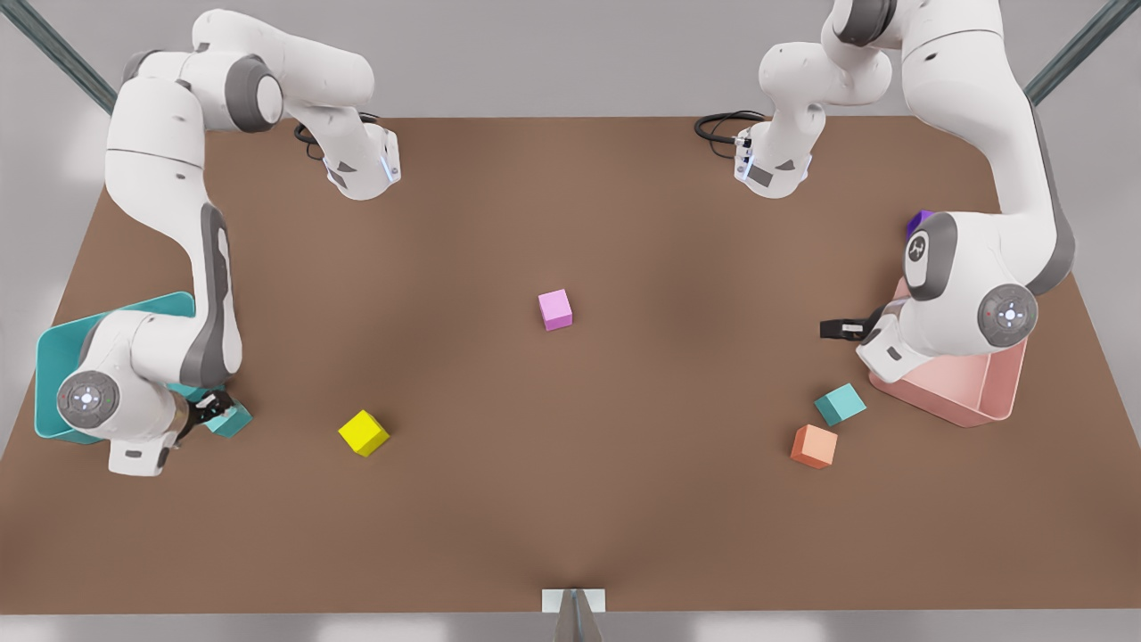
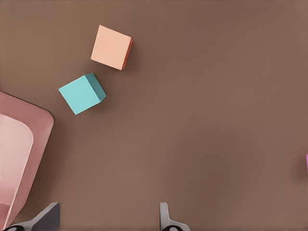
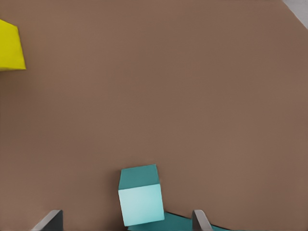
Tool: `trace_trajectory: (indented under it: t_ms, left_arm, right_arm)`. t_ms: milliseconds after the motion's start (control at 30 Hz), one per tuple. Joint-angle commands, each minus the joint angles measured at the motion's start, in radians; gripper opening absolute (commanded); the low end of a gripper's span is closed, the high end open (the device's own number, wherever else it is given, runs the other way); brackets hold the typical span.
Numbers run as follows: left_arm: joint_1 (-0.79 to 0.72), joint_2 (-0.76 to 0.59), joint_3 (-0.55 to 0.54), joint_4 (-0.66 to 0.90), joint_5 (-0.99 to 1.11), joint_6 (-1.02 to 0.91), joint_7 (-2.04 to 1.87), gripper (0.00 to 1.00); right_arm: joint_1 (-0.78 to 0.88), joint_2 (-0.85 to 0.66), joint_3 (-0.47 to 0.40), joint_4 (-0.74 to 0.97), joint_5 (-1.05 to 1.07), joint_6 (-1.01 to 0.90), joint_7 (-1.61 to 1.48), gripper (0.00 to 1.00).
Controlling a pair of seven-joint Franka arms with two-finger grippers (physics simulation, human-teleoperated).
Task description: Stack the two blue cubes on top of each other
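Your right claw [image 3: 127, 219] spread wide, straddling one teal cube [image 3: 139, 201] turned askew beside the teal bin [image 1: 55, 357], touching nothing, your left claw [image 2: 108, 219] spread, empty, above the desk [image 2: 216, 120], second teal cube [image 2: 82, 93] rotated, just beside the orange cube [image 2: 111, 47], near the pink bin [image 2: 24, 144].

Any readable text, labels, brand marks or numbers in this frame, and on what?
No readable words or numbers anywhere.
A small round emblem on the arm joint at the front view's right: too small to read.
The cubes, bins and table carry no markings.
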Motion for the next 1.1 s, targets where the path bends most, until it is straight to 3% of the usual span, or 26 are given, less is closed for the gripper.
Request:
trace_trajectory:
  t_ms: [0,500,1067]
  left_arm:
    - [0.000,0.001,0.000,0.001,0.000,0.000,-0.001,1.00]
    - [0.002,0.011,0.000,0.001,-0.021,0.000,-0.001,1.00]
    - [0.009,0.017,0.000,0.001,-0.023,0.000,-0.001,1.00]
  right_arm:
    - [-0.018,0.004,0.001,-0.022,0.029,0.129,-0.674,1.00]
    - [-0.092,0.038,-0.005,-0.131,0.155,0.178,-0.660,1.00]
    - [-0.124,0.039,-0.011,-0.210,0.182,0.169,-0.402,1.00]
